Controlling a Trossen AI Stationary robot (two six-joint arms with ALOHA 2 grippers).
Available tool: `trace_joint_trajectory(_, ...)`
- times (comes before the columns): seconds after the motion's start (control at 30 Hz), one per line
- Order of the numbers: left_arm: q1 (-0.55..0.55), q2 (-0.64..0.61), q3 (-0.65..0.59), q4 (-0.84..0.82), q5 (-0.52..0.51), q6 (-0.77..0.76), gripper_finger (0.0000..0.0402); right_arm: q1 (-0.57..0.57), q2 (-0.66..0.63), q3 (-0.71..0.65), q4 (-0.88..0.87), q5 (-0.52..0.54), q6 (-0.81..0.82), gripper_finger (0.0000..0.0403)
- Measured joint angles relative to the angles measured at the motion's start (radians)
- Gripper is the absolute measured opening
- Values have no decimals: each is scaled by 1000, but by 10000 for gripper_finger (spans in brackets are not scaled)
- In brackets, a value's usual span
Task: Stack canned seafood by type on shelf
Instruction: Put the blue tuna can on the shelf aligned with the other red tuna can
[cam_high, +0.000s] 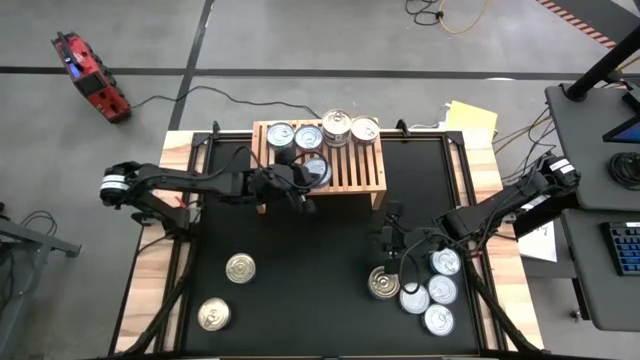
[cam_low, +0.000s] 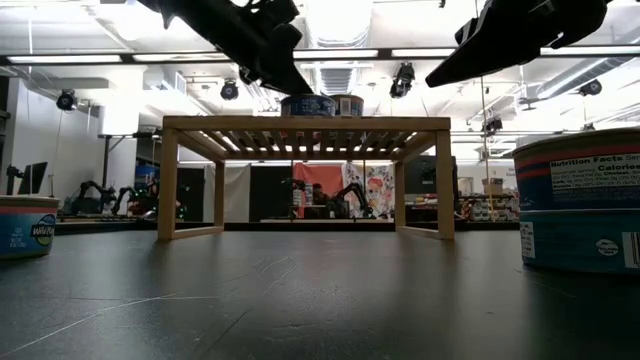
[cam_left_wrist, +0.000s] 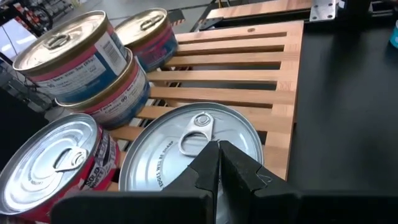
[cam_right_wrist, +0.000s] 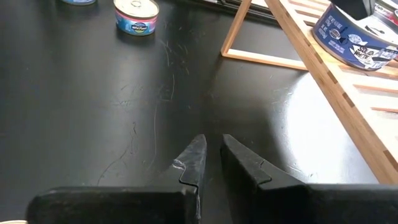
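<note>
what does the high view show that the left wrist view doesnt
Only the high view: the right tool above the mat, five cans near it, two loose cans at the front left, and the whole shelf.

Only the left wrist view: the pull-tab lid of the flat can right under the shut left tool, and a two-can stack with its labels.

Both: the slatted shelf, the cans on it, and the left tool over them.

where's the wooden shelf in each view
High view: the shelf sits at the table's far edge, centre, cans on top.
Low view: centre, seen side-on from below the slats.
Left wrist view: slats fill the upper middle.
Right wrist view: upper right corner.
Shared landmark: the left gripper at the shelf's front.
</note>
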Motion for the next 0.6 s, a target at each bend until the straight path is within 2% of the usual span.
trace_joint_trajectory(0.6,0,-13,2,-55,-45,-11,0,0,0,0,0,0,0,38)
